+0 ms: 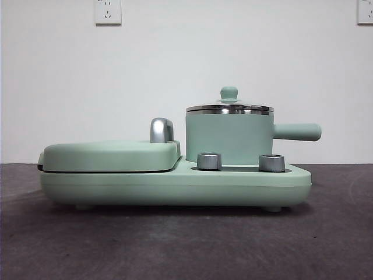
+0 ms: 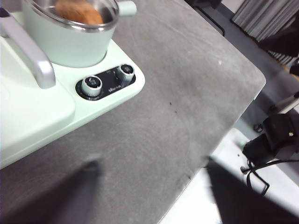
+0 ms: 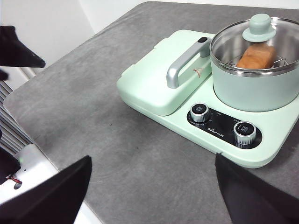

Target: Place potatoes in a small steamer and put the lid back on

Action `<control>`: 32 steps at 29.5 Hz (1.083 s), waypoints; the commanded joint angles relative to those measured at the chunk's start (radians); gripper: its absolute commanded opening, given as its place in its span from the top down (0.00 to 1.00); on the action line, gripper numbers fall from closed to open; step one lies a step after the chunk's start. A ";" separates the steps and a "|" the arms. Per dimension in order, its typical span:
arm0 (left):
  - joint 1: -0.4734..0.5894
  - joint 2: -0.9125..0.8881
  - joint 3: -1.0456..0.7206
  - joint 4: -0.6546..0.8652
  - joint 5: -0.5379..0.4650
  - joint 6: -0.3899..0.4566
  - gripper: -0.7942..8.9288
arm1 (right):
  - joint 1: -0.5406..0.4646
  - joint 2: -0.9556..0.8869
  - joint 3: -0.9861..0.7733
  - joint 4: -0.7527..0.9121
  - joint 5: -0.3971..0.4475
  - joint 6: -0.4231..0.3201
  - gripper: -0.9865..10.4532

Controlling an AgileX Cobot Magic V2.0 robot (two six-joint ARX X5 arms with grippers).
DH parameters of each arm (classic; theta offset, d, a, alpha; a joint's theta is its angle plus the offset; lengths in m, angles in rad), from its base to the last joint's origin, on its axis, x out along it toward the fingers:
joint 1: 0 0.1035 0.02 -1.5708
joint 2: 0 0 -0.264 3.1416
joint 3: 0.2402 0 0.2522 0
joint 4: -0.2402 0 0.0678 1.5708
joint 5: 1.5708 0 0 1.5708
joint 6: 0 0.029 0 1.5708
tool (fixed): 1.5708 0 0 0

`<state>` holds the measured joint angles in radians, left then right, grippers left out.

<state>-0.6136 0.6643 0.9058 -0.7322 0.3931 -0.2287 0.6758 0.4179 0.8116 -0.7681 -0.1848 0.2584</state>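
The small steamer (image 1: 230,137) stands on the right half of the mint-green cooker base (image 1: 175,186), its side handle (image 1: 297,132) pointing right. The lid (image 1: 229,108) sits closed on its rim, knob (image 1: 229,93) up. In the right wrist view the potato (image 3: 256,56) shows through the glass lid (image 3: 259,27), lying inside the steamer (image 3: 254,91). The left wrist view shows the steamer (image 2: 70,44) and potato (image 2: 78,11) too. My left gripper (image 2: 149,198) and right gripper (image 3: 152,196) are both open, empty and back from the cooker. Neither arm shows in the front view.
The flat hinged grill cover (image 1: 111,154) with its chrome handle (image 1: 161,129) fills the cooker's left half. Two silver dials (image 1: 209,161) (image 1: 271,163) sit in front of the steamer. The grey table's edge (image 2: 219,144) lies close under my left gripper.
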 commanded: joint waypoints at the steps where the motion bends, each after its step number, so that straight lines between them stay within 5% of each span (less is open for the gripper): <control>1: -0.006 0.002 0.009 0.007 -0.002 0.027 0.92 | 0.009 0.005 0.007 0.005 -0.022 -0.016 0.91; 23: 0.007 -0.011 0.001 0.002 -0.002 0.019 0.91 | 0.009 0.005 0.007 0.013 -0.024 -0.029 0.89; 32: 0.304 -0.239 -0.229 0.252 -0.015 0.046 0.91 | 0.009 0.005 0.007 0.013 -0.025 -0.029 0.89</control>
<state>-0.3431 0.4400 0.7021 -0.5301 0.3859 -0.2047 0.6762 0.4187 0.8116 -0.7662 -0.2077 0.2390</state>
